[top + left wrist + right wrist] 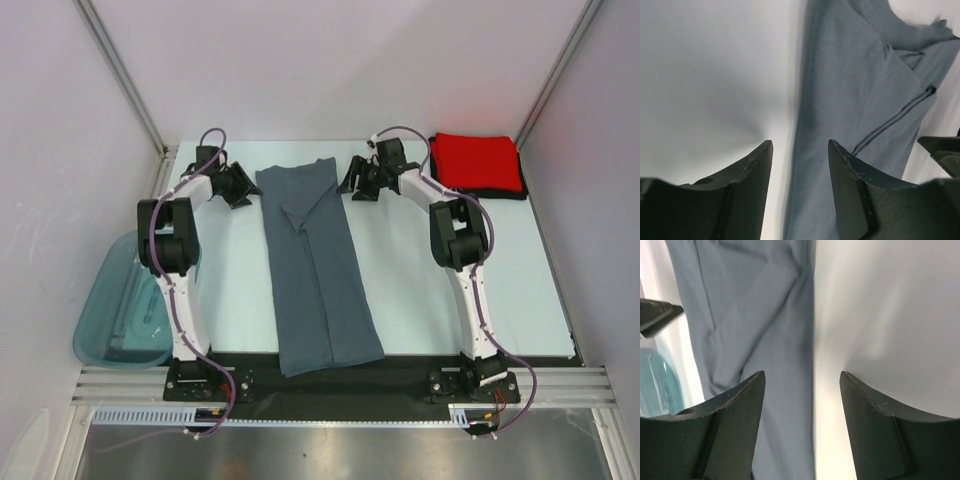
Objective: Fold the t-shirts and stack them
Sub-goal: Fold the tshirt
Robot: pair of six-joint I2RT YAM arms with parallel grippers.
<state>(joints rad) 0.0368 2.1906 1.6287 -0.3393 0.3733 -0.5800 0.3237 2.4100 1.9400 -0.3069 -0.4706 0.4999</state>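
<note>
Left tool [800, 145]: jaws parted, holding nothing. It is positioned just left of the far end of the grey t-shirt [320, 270], with the cloth's edge visible below the gap between the fingers. Contact with the cloth cannot be determined.

Right tool [802, 375]: jaws parted, holding nothing. It is positioned just right of the same far end.

The grey t-shirt lies flat on the desk [430, 290] between the two arms, folded lengthwise into a long strip running from the far side to the near edge.

The red t-shirt [477, 160] is folded and rests on the black t-shirt [480, 193] at the far right corner.

A teal tub [115, 315] sits at the left edge.
</note>
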